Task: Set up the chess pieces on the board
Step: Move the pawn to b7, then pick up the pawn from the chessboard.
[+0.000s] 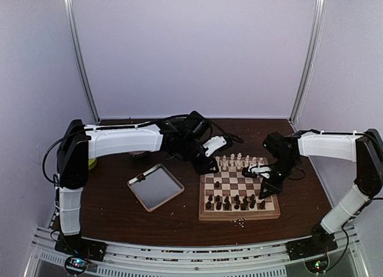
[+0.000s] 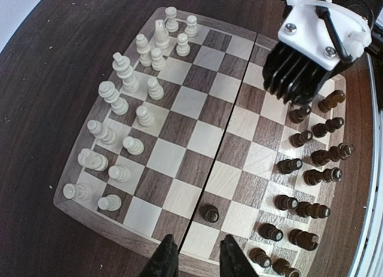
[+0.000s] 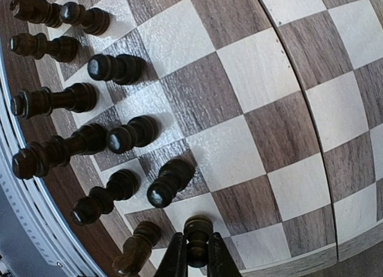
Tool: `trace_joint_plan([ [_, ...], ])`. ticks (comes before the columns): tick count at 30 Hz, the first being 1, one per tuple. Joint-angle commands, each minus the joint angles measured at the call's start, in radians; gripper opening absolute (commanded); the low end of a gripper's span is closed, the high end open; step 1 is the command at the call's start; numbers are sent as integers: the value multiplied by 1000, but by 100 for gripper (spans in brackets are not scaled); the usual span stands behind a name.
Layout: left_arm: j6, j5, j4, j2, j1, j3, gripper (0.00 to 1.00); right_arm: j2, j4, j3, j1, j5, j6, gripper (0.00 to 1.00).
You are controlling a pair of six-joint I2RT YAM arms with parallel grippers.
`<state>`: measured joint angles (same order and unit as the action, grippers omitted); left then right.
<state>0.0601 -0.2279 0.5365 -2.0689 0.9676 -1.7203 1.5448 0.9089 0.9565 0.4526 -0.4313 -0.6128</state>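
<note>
Pinching small dark brown turned pawn [image 3: 197, 229], right claw [image 3: 196, 246] closed onto its sides, low over edge square of checked wooden chessboard [image 3: 257, 67]. Likely seating it beside dark pawn row [image 3: 119, 67]; board contact unclear. Across board, left claw [image 2: 195, 247] parted, empty, hovering near stray dark pawn [image 2: 209, 213], probably next pickup. Far side: pale cream turned pieces [image 2: 128, 109] ranked. Underneath, dark brown wooden counter [image 1: 119, 217].

My right fingers [image 3: 173, 259] are black; the board [image 3: 257, 67] is checked light and dark brown, with cream pieces [image 2: 145, 115] and blackish-brown pieces [image 3: 116, 69].
</note>
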Motion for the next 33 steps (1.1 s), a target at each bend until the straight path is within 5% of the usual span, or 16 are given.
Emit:
trace_joint_plan([
  [1,-10,-4,-52,41,-7,14,27,14,14,14,19,-12,-13,8],
  [7,-12,-7,-55,41,-9,22,27,26,5,17,27,3,-5,11],
  [20,-4,2,-39,60,-12,63,27,-66,66,86,21,-46,-9,33],
  [33,-60,253,-54,351,-167,243,31,12,-59,294,150,98,92,37],
])
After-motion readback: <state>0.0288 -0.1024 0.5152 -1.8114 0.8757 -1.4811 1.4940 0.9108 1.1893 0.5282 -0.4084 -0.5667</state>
